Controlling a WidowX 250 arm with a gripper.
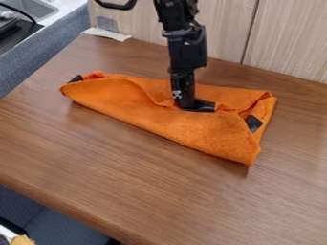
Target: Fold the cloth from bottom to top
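Observation:
The gripper [195, 106] hangs down at the middle of the orange cloth, low against its upper layer, and whether it holds any fabric cannot be told. The orange cloth [172, 125] lies folded over on the wooden table, its long lower edge slanting from the left down to a corner at the lower right. Around the gripper the fabric is bunched and wavy. Black patches show at the cloth's left tip and near its right end, where the layers gape a little.
The brown wooden table [127, 177] extends in front of the cloth. A pale wood-grain panel [284, 43] rises behind it. White tape [106, 34] is stuck at the back left edge, and a sink [35, 9] stands beyond at the upper left.

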